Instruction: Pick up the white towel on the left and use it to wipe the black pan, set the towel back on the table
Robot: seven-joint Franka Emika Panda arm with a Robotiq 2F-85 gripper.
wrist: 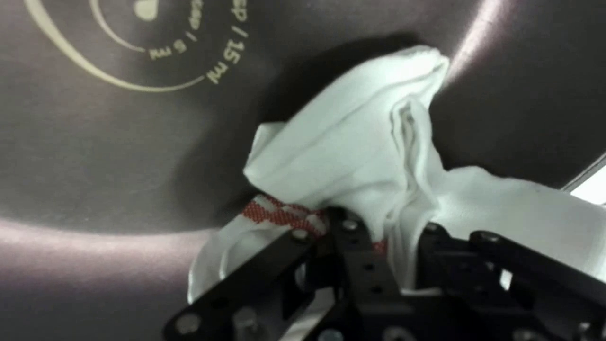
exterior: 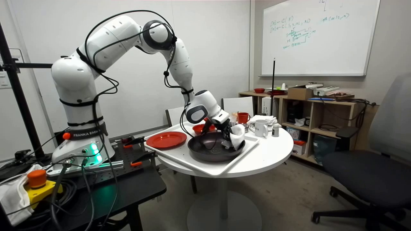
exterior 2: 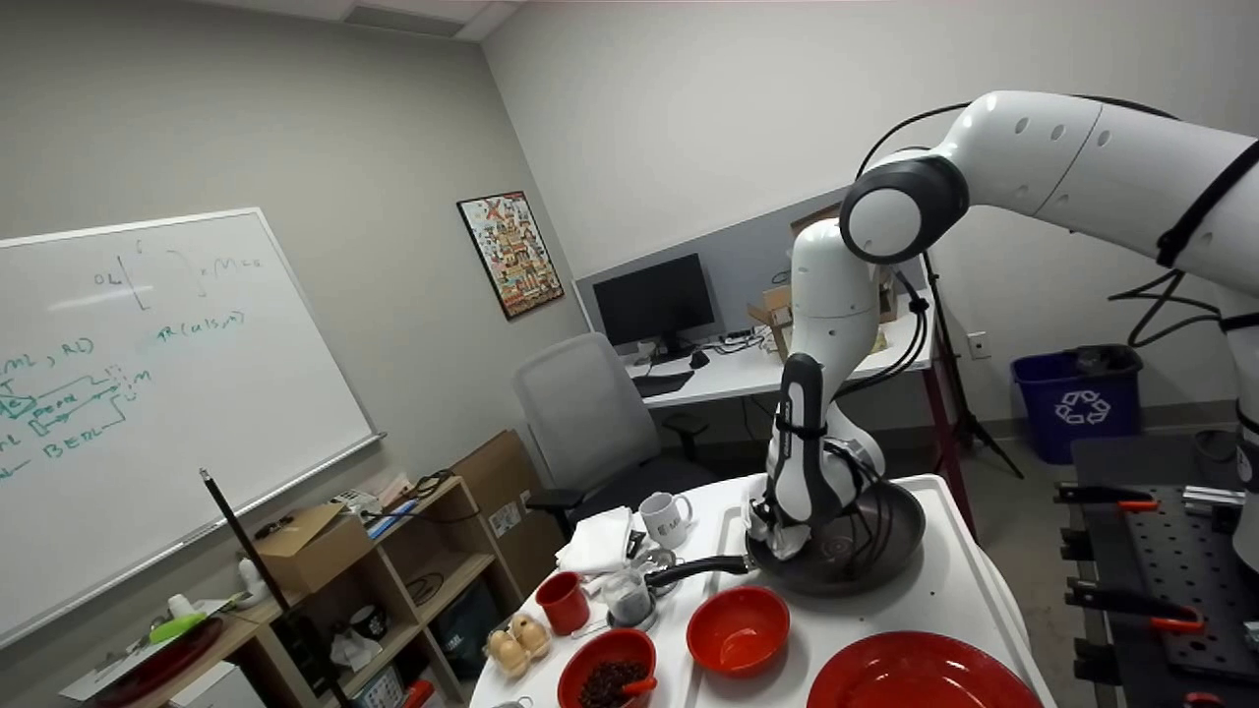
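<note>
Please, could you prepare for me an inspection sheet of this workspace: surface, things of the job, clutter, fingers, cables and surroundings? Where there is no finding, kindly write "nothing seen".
Surface: round white table, carrying a white tray.
Job's things: black pan on the tray; white towel with red stripe, bunched, partly inside the pan; whether it presses on the bottom, I cannot tell.
Clutter: red plate on the tray; red bowls, red mug and white mug nearby.
Fingers: closed on the towel.
Cables: black cables run along the arm; some hang over the pan, contact unclear.
Surroundings: whiteboard, wooden shelf, office chair.
</note>
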